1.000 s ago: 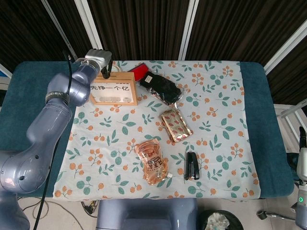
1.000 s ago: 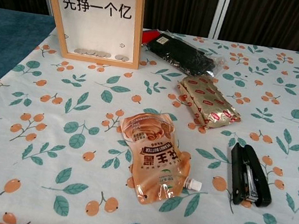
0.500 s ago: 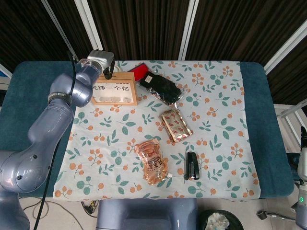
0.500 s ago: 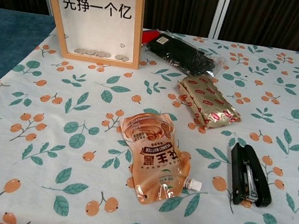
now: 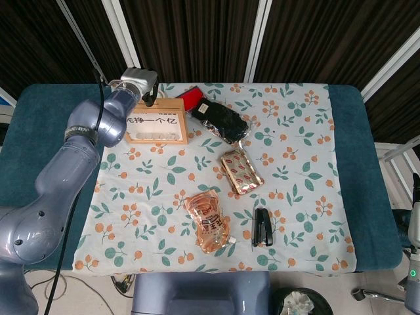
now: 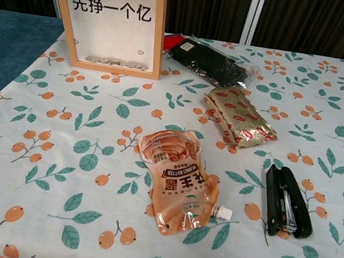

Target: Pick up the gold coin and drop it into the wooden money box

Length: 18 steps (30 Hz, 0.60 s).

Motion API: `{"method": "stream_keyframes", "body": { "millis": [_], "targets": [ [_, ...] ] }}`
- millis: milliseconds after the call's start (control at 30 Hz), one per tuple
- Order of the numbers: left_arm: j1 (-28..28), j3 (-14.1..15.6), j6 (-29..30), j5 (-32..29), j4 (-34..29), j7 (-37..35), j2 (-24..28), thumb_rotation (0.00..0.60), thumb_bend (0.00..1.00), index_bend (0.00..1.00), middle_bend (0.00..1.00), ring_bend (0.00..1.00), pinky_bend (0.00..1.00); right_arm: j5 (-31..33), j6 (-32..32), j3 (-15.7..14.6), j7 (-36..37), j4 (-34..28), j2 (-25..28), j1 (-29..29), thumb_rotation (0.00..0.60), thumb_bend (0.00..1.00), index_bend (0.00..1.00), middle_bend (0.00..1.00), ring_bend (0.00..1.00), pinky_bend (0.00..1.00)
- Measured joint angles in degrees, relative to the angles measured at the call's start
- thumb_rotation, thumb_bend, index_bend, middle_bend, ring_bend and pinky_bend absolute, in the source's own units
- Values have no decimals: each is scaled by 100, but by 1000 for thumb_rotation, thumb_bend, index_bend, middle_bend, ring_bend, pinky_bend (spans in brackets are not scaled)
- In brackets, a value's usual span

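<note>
The money box (image 6: 112, 18) stands at the counter's (image 5: 46, 144) far left, the dark packet (image 6: 205, 62) to its right; nearer lie the foil pack (image 6: 239, 117), the pouch (image 6: 173, 181) and, rightmost, the stapler (image 6: 287, 201).

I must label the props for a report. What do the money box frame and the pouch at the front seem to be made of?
Money box: frame looks like light, matte wood with faint grain; the front panel seems clear glass or plastic, as coins show behind it. Pouch: probably glossy flexible plastic film, judging by its wrinkles, shine and small white cap.

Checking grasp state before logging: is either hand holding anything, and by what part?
Cannot tell. The left hand sits behind the top of the wooden money box, dark fingers visible; no coin visible in it. The right hand is out of view.
</note>
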Motion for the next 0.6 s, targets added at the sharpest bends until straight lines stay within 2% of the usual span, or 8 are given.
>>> {"method": "stream_keyframes", "body": {
  "millis": [233, 367, 467, 600],
  "targets": [
    [21, -264, 251, 50, -260, -75, 306, 600, 486, 313, 5, 0, 0, 16, -18, 9, 30, 27, -4, 4, 600, 302, 0, 0, 0, 0],
    [78, -385, 700, 83, -641, -79, 626, 600, 485, 279, 10, 0, 0, 24, -55, 9, 79, 49, -10, 10, 600, 302, 0, 0, 0, 0],
    [192, -418, 1307, 130, -1094, -41, 932, 600, 483, 265, 11, 0, 0, 31, -108, 1, 134, 76, -21, 19, 600, 302, 0, 0, 0, 0],
    [495, -371, 2547, 127, -2081, 192, 1496, 600, 470, 247, 5, 0, 0, 13, -152, -11, 235, 117, -32, 32, 600, 302, 0, 0, 0, 0]
  ]
}}
